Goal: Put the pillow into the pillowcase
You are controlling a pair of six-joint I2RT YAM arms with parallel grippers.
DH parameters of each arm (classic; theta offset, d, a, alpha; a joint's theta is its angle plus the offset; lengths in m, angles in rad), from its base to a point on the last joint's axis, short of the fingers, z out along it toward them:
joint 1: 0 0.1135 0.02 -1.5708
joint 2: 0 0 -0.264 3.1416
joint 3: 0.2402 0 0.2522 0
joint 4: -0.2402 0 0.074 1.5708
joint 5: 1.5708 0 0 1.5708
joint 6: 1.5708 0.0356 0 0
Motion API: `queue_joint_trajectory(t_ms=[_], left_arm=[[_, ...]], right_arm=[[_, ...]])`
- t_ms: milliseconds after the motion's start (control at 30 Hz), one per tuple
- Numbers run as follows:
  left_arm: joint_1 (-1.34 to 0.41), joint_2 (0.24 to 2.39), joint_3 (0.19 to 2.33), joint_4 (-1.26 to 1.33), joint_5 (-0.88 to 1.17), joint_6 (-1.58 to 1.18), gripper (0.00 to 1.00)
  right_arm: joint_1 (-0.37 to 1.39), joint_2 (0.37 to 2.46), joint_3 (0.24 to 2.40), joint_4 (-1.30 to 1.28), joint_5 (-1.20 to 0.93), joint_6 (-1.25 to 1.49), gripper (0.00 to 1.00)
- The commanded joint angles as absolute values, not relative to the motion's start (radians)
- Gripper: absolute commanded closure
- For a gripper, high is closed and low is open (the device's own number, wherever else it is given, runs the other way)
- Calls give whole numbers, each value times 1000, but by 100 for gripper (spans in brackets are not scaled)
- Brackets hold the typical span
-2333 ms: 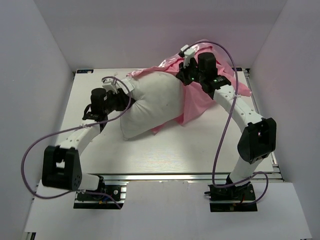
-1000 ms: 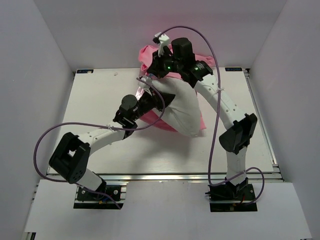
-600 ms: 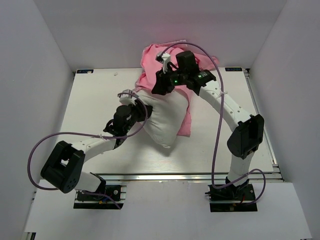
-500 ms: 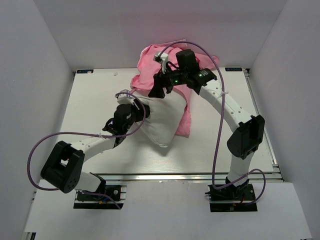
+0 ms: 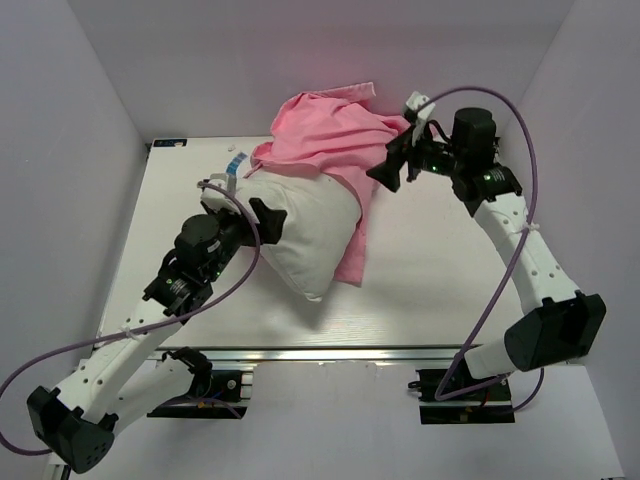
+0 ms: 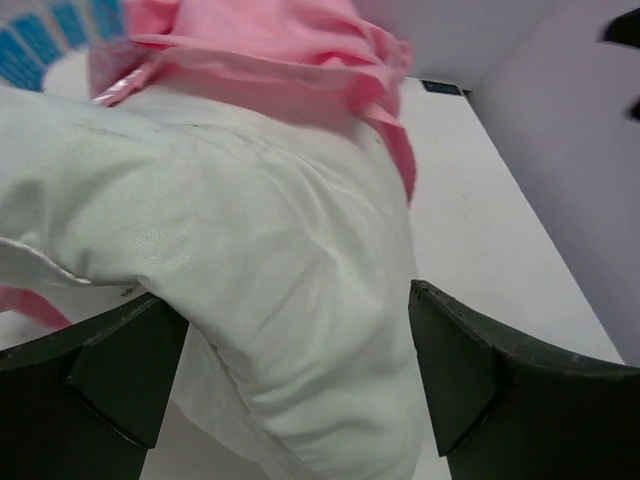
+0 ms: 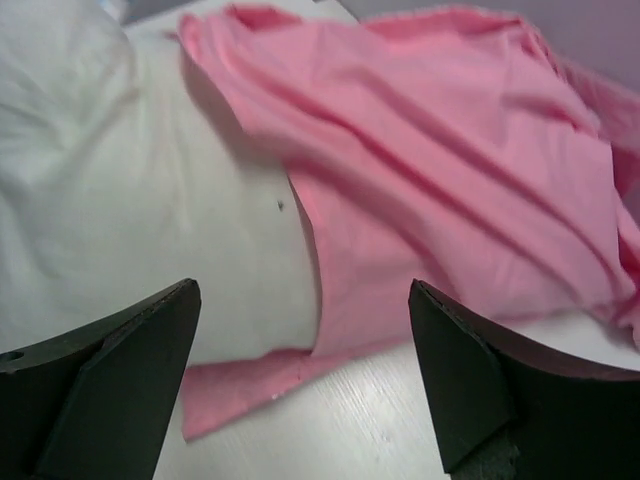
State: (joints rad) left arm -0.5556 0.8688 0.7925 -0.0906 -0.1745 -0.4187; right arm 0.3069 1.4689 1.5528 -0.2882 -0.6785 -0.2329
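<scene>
The left gripper (image 6: 297, 300) is gaping wide with the pillow (image 6: 250, 240) bulging between its fingers; I cannot tell whether they are pinching it. The right gripper (image 7: 302, 290) is hanging wide open and empty, just above the pillowcase (image 7: 430, 150) draping the pillow's far end. Beyond the left fingers, a blue-striped patch (image 6: 45, 35) is blurring past reading.

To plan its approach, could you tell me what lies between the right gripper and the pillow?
The pillowcase, draped over the pillow; the top view shows it.
</scene>
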Motion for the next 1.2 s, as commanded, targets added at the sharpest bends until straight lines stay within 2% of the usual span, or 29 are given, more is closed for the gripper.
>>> queue_joint_trajectory(t_ms=[0, 133, 233, 333, 433, 533, 600, 767, 867, 1000, 1167], left_arm=[[-632, 891, 841, -196, -55, -279, 2], [-802, 1021, 885, -233, -133, -186, 2], [-844, 1095, 943, -308, -266, -124, 2], [-844, 1086, 979, -423, -487, -185, 2], [-844, 994, 971, -509, -607, -278, 2], [-844, 890, 963, -549, -591, -353, 11], [-844, 842, 968, -567, -571, -376, 13], [-844, 793, 1000, -586, -483, -381, 5], [-844, 794, 991, -482, -332, -290, 2], [-862, 990, 1060, -413, -215, -193, 2], [-950, 1294, 1156, -353, -331, -57, 2]], right_arm=[[285, 1418, 1381, -147, -629, -314, 11], [281, 1358, 1226, -112, -542, -325, 11], [276, 1335, 1198, -118, -499, -311, 11], [273, 1310, 1164, -130, -482, -308, 11], [268, 1289, 1118, -120, -462, -305, 11], [259, 1287, 1095, -117, -457, -295, 11], [258, 1292, 1092, -117, -460, -287, 10], [252, 1310, 1101, -117, -465, -285, 11], [250, 1322, 1088, -115, -463, -290, 11], [250, 1347, 1046, -94, -457, -281, 11], [252, 1370, 1019, -60, -371, -255, 15]])
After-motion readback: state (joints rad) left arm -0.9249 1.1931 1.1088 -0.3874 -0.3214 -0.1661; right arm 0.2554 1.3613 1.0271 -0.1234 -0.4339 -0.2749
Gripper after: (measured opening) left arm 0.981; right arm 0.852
